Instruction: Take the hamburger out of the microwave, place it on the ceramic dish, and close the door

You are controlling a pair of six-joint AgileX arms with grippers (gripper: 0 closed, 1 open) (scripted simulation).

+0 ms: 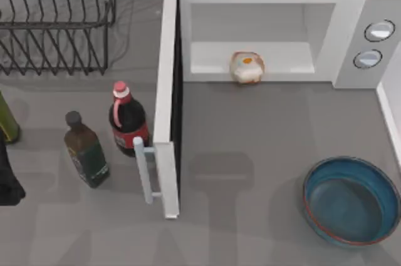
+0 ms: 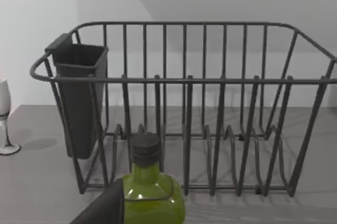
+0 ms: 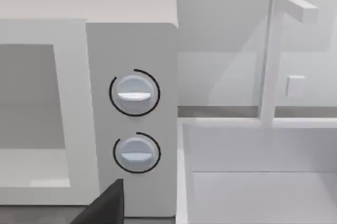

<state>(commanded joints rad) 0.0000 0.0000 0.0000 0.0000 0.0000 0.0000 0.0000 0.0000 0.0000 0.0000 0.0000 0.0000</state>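
The microwave [image 1: 348, 34] stands at the back of the table with its door [image 1: 166, 91] swung wide open toward the front; the white bar handle [image 1: 145, 169] faces left. The hamburger [image 1: 246, 67], cream-white with an orange patch, sits at the front lip of the cavity. Front right lies the ceramic dish [image 1: 351, 200], a teal bowl with nothing in it. My left arm [image 1: 9, 181] is parked at the left edge, and a dark part of the left gripper [image 2: 101, 209] shows beside a green bottle [image 2: 151, 195]. A dark part of my right gripper [image 3: 105, 205] sits below the microwave's knobs [image 3: 134, 93].
A black wire rack [image 1: 56, 22] fills the back left. Left of the door stand a red-capped dark bottle [image 1: 128, 122] and a dark green bottle [image 1: 86, 151]. A wine glass [image 2: 4, 116] stands by the rack. A white sink [image 3: 253, 182] with a tap lies right of the microwave.
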